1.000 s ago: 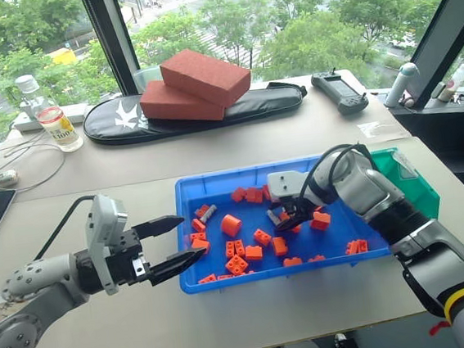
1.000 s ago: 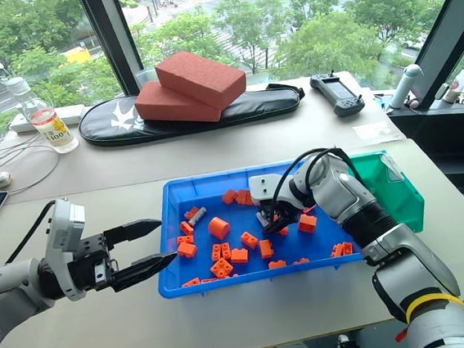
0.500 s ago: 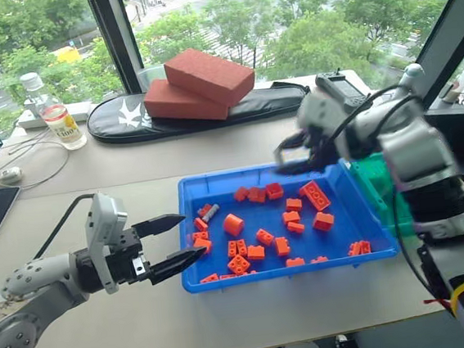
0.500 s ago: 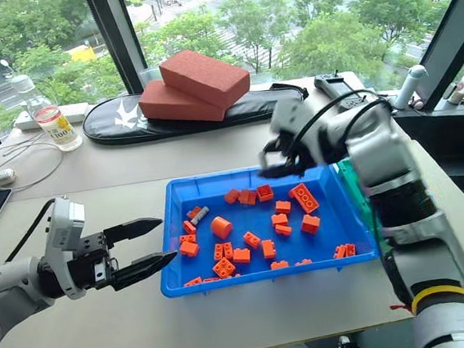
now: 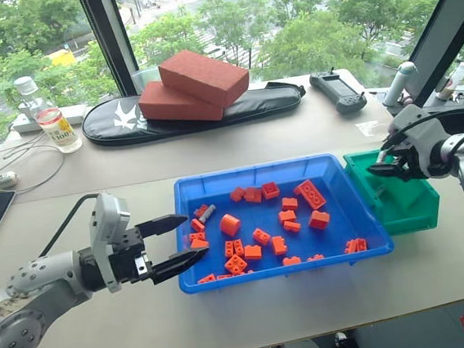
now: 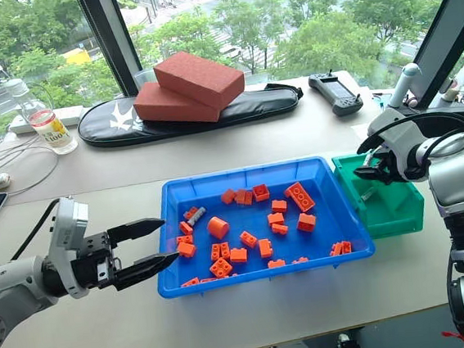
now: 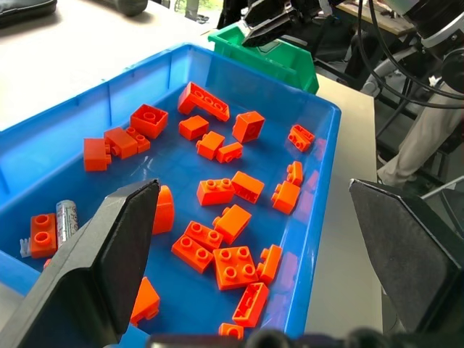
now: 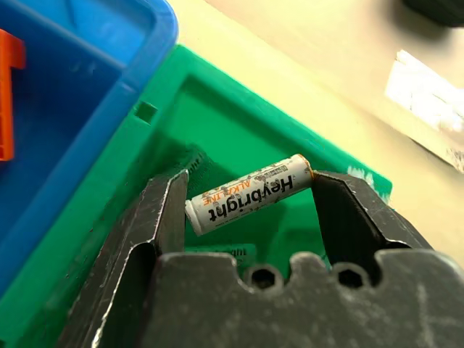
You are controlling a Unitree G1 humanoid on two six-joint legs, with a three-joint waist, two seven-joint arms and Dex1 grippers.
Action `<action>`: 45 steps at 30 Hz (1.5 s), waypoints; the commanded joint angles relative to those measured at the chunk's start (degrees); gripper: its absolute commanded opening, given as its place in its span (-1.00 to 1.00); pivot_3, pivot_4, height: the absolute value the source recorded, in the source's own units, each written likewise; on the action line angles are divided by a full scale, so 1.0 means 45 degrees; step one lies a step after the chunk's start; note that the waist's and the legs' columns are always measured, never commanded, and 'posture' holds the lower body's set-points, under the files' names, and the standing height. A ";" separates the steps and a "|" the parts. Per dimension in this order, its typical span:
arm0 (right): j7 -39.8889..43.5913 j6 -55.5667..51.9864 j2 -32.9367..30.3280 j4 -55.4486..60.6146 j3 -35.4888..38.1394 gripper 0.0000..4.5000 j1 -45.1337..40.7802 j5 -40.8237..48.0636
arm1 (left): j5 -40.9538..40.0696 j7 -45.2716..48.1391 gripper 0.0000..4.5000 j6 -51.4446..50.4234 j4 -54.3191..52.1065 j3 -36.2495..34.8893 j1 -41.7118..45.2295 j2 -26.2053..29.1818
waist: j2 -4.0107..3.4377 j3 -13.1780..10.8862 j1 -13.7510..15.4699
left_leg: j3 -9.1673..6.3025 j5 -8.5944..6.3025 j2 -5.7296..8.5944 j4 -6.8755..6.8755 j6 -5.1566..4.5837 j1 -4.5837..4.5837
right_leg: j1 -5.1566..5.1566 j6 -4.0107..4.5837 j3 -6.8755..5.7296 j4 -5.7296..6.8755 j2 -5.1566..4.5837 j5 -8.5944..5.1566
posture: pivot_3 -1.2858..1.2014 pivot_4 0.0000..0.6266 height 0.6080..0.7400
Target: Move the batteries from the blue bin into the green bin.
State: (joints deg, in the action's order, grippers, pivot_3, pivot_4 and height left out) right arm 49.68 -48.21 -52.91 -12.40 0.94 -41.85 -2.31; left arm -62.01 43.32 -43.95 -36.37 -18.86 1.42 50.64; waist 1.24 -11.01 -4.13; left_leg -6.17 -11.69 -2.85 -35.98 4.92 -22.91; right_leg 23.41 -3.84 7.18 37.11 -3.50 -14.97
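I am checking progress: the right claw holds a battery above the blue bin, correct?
Not quite. The right claw holds the battery above the green bin, not the blue bin; the right wrist view shows it.

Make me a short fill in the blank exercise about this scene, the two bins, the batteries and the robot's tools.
1. The right tool is gripping a ____ end to end.
2. It holds it above the ____ bin.
3. Another battery lies in the ____ bin.
4. The left tool has its fingers ____.

Missing words: battery; green; blue; open
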 commanded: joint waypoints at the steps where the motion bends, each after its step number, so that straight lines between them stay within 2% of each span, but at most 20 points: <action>1: -0.0267 -0.0310 -0.0203 0.0692 0.0325 0.11 0.0307 0.0246 | 0.0078 0.0162 1.00 0.0180 -0.0063 -0.0070 0.0202 0.0042 | 0.0000 0.0000 0.0017 | 0.0000 0.0000 0.0000 0.0001 0.0000 -0.0001 | 0.0000 0.0000 0.0000 -0.0001 -0.0001 0.0000 | 0.03 -0.52 1.00; 3: -0.0444 -0.0306 -0.0180 0.0884 0.0438 0.11 0.0433 0.0358 | 0.0046 0.0170 1.00 0.0151 -0.0050 -0.0108 0.0223 0.0039 | 0.0000 0.0000 0.0025 | 0.0001 0.0000 0.0000 0.0001 0.0000 -0.0002 | 0.0000 0.0000 -0.0001 -0.0001 -0.0001 0.0000 | 0.03 -0.52 1.00; 4: -0.0364 -0.0441 -0.0076 0.1192 0.0642 0.56 0.0411 0.0662 | 0.0061 0.0173 1.00 0.0143 -0.0031 -0.0115 0.0235 0.0048 | 0.0000 0.0000 0.0026 | 0.0000 0.0000 0.0001 -0.0001 0.0000 -0.0005 | 0.0000 0.0000 0.0000 -0.0001 -0.0002 0.0000 | 0.03 -0.52 1.00; 7: -0.0427 -0.0697 0.0143 0.1617 0.1051 0.93 0.0110 0.1282 | 0.0104 0.0177 1.00 0.0142 -0.0016 -0.0127 0.0236 0.0072 | -0.0001 0.0000 -0.0011 | 0.0001 0.0000 0.0001 0.0000 0.0000 0.0000 | 0.0001 0.0000 0.0000 0.0000 -0.0002 0.0000 | 0.03 -0.52 1.00; 8: -0.0532 -0.0671 0.0285 0.1691 0.1208 0.97 -0.0256 0.1512 | 0.0089 0.0175 1.00 0.0137 -0.0018 -0.0163 0.0222 0.0077 | 0.0000 0.0000 -0.0025 | 0.0000 0.0000 0.0001 0.0002 0.0000 0.0001 | 0.0001 0.0000 0.0000 0.0002 -0.0002 0.0000 | 0.03 -0.52 1.00; 10: -0.0613 -0.0644 0.0523 0.1872 0.1415 0.97 -0.0754 0.1917 | 0.0081 0.0174 1.00 0.0131 -0.0022 -0.0208 0.0201 0.0085 | -0.0001 -0.0001 -0.0048 | 0.0000 0.0000 0.0001 0.0002 0.0000 0.0002 | 0.0001 0.0000 0.0001 0.0002 -0.0002 0.0000 | 0.03 -0.52 1.00; 13: 0.0027 -0.0657 0.1681 0.3030 0.1312 0.97 -0.1726 0.3399 | 0.0060 0.0092 1.00 0.0110 -0.0036 -0.0344 0.0138 0.0102 | -0.0001 -0.0001 -0.0065 | 0.0000 0.0000 0.0000 0.0003 0.0000 0.0003 | 0.0001 0.0000 -0.0002 0.0004 -0.0001 0.0000 | 0.03 -0.52 1.00; 17: 0.0251 -0.1959 0.4425 0.5062 -0.0968 0.97 -0.2123 0.4835 | 0.0005 0.0055 1.00 0.0082 -0.0055 -0.0880 -0.0250 0.0185 | -0.0001 0.0000 -0.0307 | -0.0005 0.0000 -0.0016 0.0021 0.0000 0.0017 | -0.0002 0.0004 -0.0005 0.0015 0.0013 0.0000 | 0.03 -0.52 1.00; 22: -0.0956 -0.2566 0.6416 0.5243 -0.3235 0.97 -0.1773 0.4484 | -0.0100 0.0089 1.00 -0.0020 -0.0105 -0.2015 -0.1106 0.0336 | 0.0005 0.0003 -0.0159 | -0.0018 0.0000 -0.0008 0.0003 0.0000 -0.0040 | 0.0028 0.0002 -0.0023 0.0012 -0.0001 0.0001 | 0.03 -0.52 1.00; 27: -0.2452 -0.2541 0.7962 0.4510 -0.4527 0.97 -0.1620 0.3773 | -0.0129 0.0154 1.00 -0.0046 -0.0179 -0.3007 -0.1939 0.0498 | 0.0010 0.0006 -0.0092 | -0.0017 0.0007 -0.0004 0.0001 0.0011 -0.0104 | 0.0148 0.0008 -0.0016 0.0073 0.0001 0.0009 | 0.03 -0.52 1.00; 33: -0.3705 -0.1850 0.9092 0.2939 -0.5110 0.97 -0.1748 0.2865 | -0.0341 -0.0057 1.00 -0.0047 -0.0456 -0.3069 -0.2079 0.0469 | 0.0015 0.0009 -0.0086 | -0.0017 0.0014 -0.0007 0.0000 0.0020 -0.0076 | 0.0170 0.0034 -0.0016 0.0170 0.0010 -0.0005 | 0.03 -0.52 1.00; 45: -0.4508 -0.0814 1.0614 0.1433 -0.5537 0.97 -0.1669 0.1982 | -0.0542 -0.0185 1.00 -0.0076 -0.0427 -0.2692 -0.1609 0.0584 | 0.0017 0.0011 -0.0309 | -0.0018 0.0014 -0.0008 0.0004 0.0021 -0.0077 | 0.0176 0.0034 -0.0017 0.0181 0.0012 -0.0006 | 0.03 -0.52 1.00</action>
State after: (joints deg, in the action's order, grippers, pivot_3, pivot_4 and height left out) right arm 29.67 -53.68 -5.93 -6.92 -23.22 -48.71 7.43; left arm -63.38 42.32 -44.21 -37.49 -30.65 -6.60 52.45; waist 1.31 -10.96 -5.52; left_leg -6.25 -11.62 -2.89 -35.96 5.02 -23.25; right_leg 24.20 -3.69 7.10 37.92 -3.45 -15.00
